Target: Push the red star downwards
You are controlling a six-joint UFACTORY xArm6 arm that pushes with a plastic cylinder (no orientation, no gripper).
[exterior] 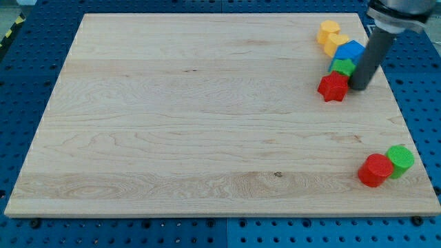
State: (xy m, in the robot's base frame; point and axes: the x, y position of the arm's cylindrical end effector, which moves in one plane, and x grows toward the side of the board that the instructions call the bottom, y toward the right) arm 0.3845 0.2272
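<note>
Board [207, 110] is light wood, fills most of the view, sits on a blue pegboard [27, 69]; view's left and centre of the board hold no blocks; all blocks are at the view's right edge. Upper-right cluster, running down the view, bowing out to the right in the middle: two yellow blocks [331, 36] touching each other, shape unclear; blue block [351, 50] just below them, touching; green block [342, 66] under the blue, partly hiding it; red star [333, 87] at the cluster's bottom, touching the green block. My tip [359, 87] rests on the board just to the view's right of the red star, touching or nearly touching it, cannot tell which; rod rises up to the view's top right, passing in front of the blue and green blocks' right sides. My gripper shows only as a dark rod, so no open or closed state to give. Lower right, well apart from the cluster: red block [375, 170], roughly round or hexagonal, touching a green cylinder [400, 160] on its right.
</note>
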